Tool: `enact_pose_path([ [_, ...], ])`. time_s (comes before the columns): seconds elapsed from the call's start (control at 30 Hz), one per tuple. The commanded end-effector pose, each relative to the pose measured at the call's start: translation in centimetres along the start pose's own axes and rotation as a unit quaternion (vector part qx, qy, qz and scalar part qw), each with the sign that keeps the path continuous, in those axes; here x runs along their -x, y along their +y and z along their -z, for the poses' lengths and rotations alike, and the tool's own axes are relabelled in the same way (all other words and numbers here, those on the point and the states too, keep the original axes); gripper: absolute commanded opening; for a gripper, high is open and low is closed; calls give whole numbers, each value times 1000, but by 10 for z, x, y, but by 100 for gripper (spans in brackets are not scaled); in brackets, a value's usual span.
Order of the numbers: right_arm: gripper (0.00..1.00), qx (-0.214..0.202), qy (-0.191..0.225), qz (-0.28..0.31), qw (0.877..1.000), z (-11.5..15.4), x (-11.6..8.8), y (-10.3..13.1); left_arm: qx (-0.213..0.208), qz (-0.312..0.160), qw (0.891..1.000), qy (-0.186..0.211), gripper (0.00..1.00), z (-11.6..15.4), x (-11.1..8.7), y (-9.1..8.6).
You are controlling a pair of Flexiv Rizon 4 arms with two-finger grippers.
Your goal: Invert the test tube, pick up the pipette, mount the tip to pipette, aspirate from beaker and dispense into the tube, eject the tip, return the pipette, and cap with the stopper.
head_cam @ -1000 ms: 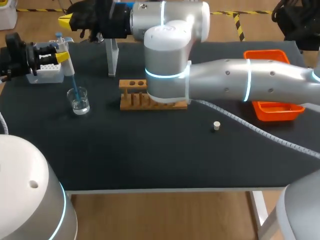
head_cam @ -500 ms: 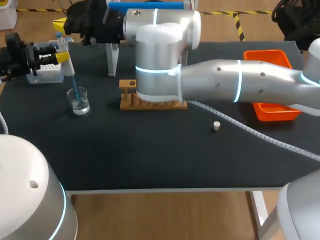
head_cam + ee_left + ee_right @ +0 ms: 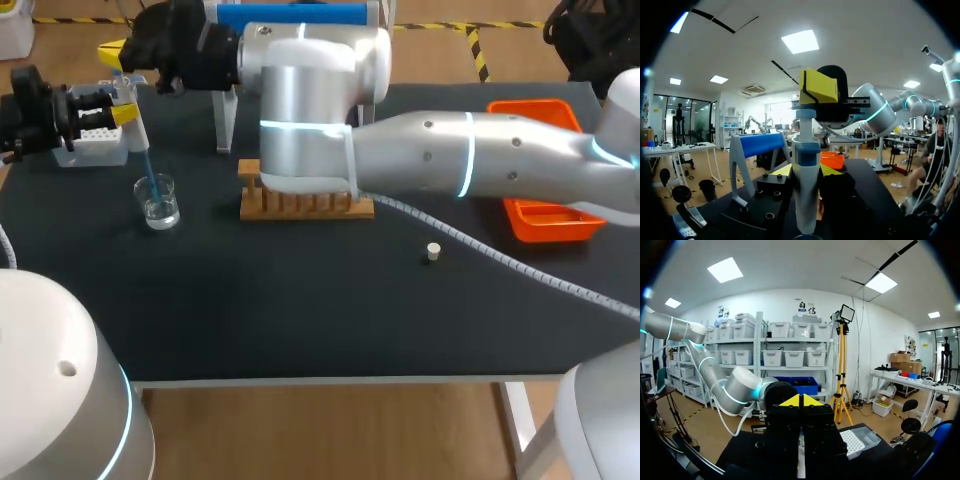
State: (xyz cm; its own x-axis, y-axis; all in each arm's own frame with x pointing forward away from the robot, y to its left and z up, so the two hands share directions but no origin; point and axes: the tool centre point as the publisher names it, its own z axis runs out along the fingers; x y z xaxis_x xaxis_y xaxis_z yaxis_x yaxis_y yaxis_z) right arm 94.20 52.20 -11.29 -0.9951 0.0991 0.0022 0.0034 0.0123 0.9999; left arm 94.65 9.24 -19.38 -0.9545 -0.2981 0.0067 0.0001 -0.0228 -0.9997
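Left gripper (image 3: 125,112) clamps one white-and-blue plastic pipette (image 3: 137,130), its blue tip (image 3: 150,172) in one clear glass beaker (image 3: 158,200); right gripper (image 3: 111,48), fingers together, hovers above.

black-topped table (image 3: 300,320) stood on white legs, wood-toned floor (image 3: 330,430) lay beneath it, yellow-and-black tape (image 3: 478,50) marked the floor behind, square light panels (image 3: 800,41) glowed in a white ceiling, shelving (image 3: 790,347) lined a white wall (image 3: 880,325)

Head high behind, wrists level, opposed (pipette (image 3: 806,190) between)
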Motion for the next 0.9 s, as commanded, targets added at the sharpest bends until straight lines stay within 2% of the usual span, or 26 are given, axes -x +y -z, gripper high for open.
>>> enact_pose_path([
  [0.03,0,-4,-3,-1,1000,-3,1,-3,-1,-1,1000,0,0,0,0,0],
  [0.9,0,-26,-9,-10,1000,-2,2,-19,-1,-1,1000,0,0,0,0,0],
])
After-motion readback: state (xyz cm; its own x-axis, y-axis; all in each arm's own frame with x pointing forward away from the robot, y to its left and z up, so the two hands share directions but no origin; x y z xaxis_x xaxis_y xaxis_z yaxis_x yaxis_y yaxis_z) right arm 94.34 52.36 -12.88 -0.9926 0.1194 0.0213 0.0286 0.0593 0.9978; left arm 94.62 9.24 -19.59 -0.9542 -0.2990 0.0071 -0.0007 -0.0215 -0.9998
